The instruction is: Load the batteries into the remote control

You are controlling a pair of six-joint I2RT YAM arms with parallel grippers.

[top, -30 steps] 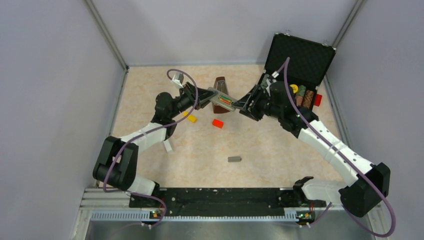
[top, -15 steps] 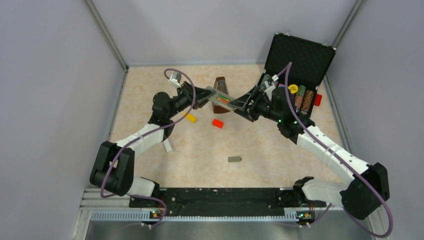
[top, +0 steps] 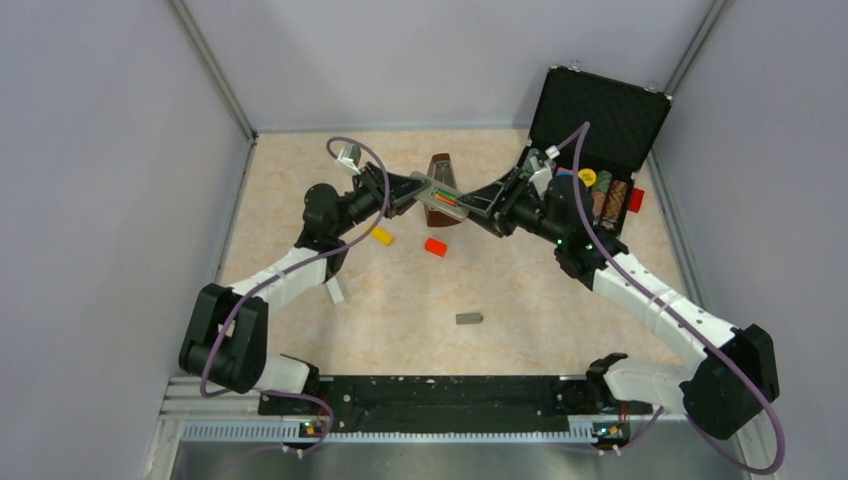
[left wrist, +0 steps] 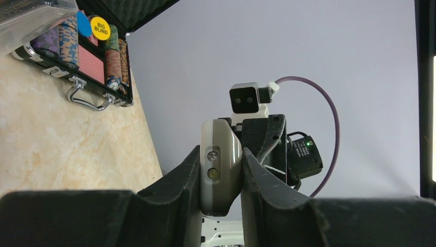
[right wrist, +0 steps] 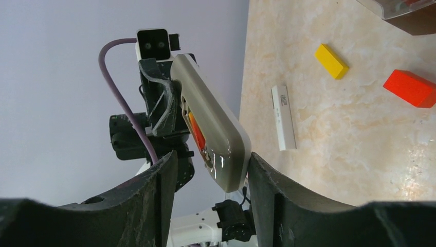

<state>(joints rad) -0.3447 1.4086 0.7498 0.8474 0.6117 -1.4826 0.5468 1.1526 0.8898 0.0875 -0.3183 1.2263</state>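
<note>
Our right claw at the remote (top: pixel 440 194) has moved slightly up-frame. Our left claw (left wrist: pixel 221 154) pinches it mid-air, upper centre; our right claw (right wrist: pixel 212 159) is spread round its end. Batteries (top: pixel 451 201) look seated; next we need the cover (top: pixel 469 319) off the bench (top: pixel 540 290).

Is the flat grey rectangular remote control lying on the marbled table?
No, the left fingers clamp the remote control, holding it raised off the table.

The remote control (right wrist: pixel 211 128) is showing smooth, faintly glossy grey plastic. The fingers (right wrist: pixel 149 206) are looking matt black. The table (right wrist: pixel 334 154) is gleaming like polished marble; the far-right case (top: pixel 600 110) is showing dimpled foam.
</note>
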